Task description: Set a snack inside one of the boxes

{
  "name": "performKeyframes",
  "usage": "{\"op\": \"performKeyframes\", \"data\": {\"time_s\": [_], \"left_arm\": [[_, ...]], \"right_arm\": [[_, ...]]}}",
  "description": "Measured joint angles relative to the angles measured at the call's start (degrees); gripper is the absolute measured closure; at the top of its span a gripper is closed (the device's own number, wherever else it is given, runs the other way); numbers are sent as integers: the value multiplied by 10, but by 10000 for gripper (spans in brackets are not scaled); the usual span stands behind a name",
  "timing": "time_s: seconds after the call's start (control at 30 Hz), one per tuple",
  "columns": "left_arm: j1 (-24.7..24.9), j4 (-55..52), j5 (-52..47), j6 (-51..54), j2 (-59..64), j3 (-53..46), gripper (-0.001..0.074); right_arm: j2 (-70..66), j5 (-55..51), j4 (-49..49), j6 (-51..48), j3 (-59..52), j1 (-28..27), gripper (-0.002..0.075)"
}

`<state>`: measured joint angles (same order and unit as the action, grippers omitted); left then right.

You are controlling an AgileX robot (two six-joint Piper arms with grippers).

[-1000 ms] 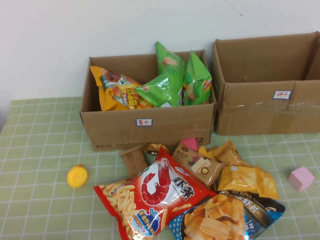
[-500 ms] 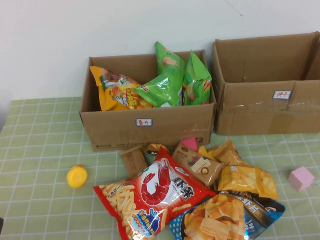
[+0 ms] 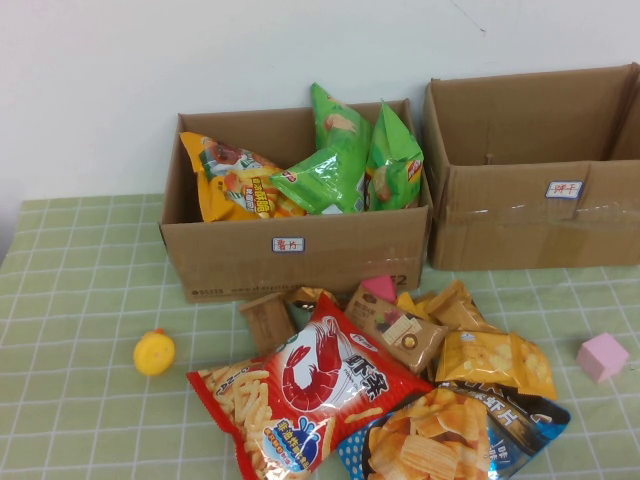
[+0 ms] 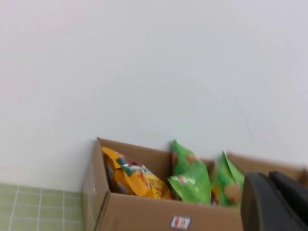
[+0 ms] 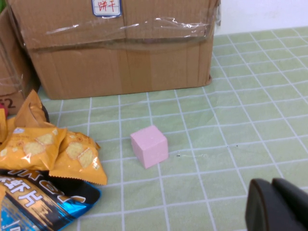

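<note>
Several yellow-orange foil snack pouches [image 3: 495,360] lie in the pile in front of the boxes; two also show in the right wrist view [image 5: 77,156]. The wider taped carton [image 3: 540,215] stands at the back right with its blue-edged label [image 3: 564,189], and shows in the right wrist view [image 5: 120,57]. Neither arm shows in the high view. My right gripper [image 5: 272,202] is shut and empty, well above the checked cloth, right of the pile and the pink cube. My left gripper [image 4: 270,192] is shut and empty, raised, facing the narrower carton [image 4: 144,216].
The narrower carton [image 3: 300,255] at back centre holds orange and green chip bags. A red shrimp bag [image 3: 310,390], a blue chips bag [image 3: 450,440], a pink cube [image 3: 602,356] and a yellow toy [image 3: 154,352] lie on the cloth.
</note>
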<state>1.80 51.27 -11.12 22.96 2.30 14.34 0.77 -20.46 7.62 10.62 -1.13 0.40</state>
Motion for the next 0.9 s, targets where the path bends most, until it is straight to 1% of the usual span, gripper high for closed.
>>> {"op": "performKeyframes", "data": {"time_s": [0.07,0.13,0.33,0.5,0.67,0.77,0.9], "left_arm": [[0,-9,-43,45,43,46,738],[0,-28,-88,67,91,90,737],[0,-123,-227,136,276,211,738],[0,-203,-299,220,406,285,738],[3,-227,-341,252,506,342,737],[27,-240,-359,255,551,376,737],[94,-300,-376,248,603,429,737]], "right_arm": [[0,0,-1,0,0,0,728],[0,0,-1,0,0,0,728],[0,2,-2,0,0,0,728],[0,8,-10,0,0,0,728],[0,14,-15,0,-1,0,728],[0,23,-18,0,-3,0,728],[0,25,-18,0,-3,0,728]]}}
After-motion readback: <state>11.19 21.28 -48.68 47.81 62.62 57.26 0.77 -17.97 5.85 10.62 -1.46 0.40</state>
